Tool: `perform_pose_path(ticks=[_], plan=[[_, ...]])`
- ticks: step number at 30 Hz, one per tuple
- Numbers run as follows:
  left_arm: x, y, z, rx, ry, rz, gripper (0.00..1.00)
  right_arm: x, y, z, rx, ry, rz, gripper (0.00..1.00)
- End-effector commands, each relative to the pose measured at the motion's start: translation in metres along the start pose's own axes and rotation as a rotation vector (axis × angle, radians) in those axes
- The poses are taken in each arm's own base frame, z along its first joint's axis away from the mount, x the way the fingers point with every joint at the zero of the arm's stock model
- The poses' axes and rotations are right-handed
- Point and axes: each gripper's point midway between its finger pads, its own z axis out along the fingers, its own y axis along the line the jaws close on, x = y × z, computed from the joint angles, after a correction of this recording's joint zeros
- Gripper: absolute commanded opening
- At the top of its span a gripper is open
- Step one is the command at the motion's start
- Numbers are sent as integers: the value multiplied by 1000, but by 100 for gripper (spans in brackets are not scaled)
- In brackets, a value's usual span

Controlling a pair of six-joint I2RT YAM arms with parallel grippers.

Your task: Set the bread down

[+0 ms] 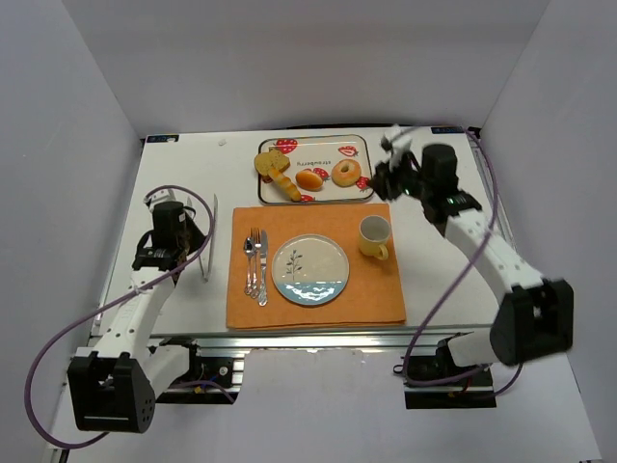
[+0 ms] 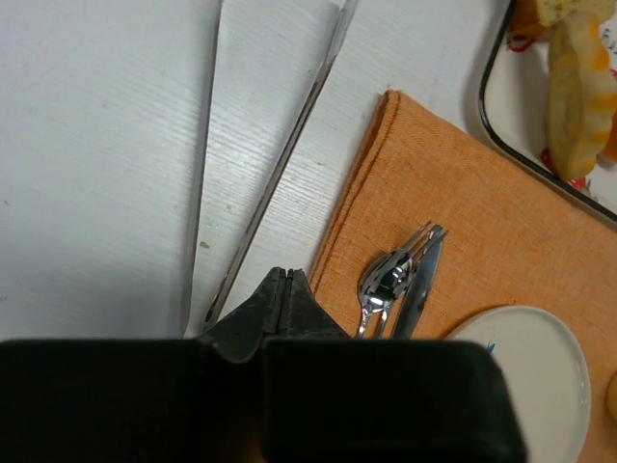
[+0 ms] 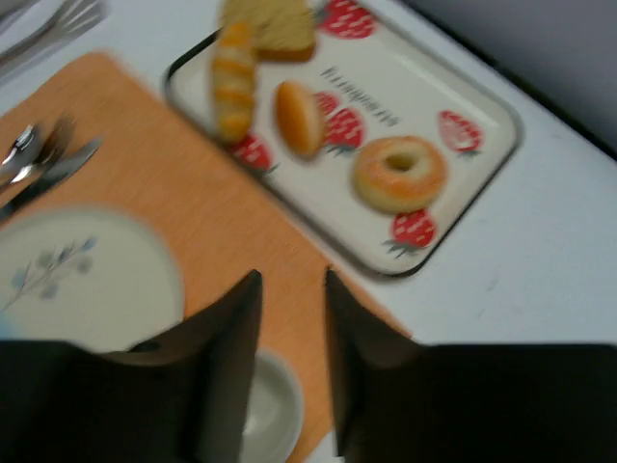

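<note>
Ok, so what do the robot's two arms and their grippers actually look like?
The left arm and right arm have white links with black joint housings and black bases. A purple cable loops along each. The left gripper and right gripper have matte black, wedge-shaped fingers.

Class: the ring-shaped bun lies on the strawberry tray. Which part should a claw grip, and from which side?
Come down from above: the ring bun lies flat on the tray, whose raised rim hinders a low sideways approach. I would pinch one side of the ring, one finger in the hole, one outside. The round bun beside it sits apart.
</note>
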Motion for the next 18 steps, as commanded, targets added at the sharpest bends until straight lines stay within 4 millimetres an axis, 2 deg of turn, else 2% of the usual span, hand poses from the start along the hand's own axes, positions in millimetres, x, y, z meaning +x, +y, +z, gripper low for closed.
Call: perform_pose_path(ticks=[1,2,3,4,5,6,7,9,13,18], plan=[[3,9,11,-37,31,30,0,7,91,-62,-516,-231,-317,18],[6,12,14,-49,42,44,0,8,96,-66,-543,-239,-318,12],[8,16,16,-64,50,69,7,14,101,-69,-572,-216,-291,12],[10,19,19,-74,63,83,27,19,106,-71,-606,-196,-261,30],[18,24,25,-100,98,100,68,19,107,-72,-616,-183,-250,47],[20,24,28,-91,112,132,76,30,109,-72,-634,-135,-206,60],[23,24,31,-90,129,150,80,30,112,-73,-652,-129,-202,75],[32,28,40,-94,167,200,85,33,113,-74,-664,-114,-200,84],[45,30,56,-74,230,280,87,38,109,-72,-632,-105,-200,87],[49,35,78,-90,260,362,88,38,107,-70,-619,-98,-175,87]])
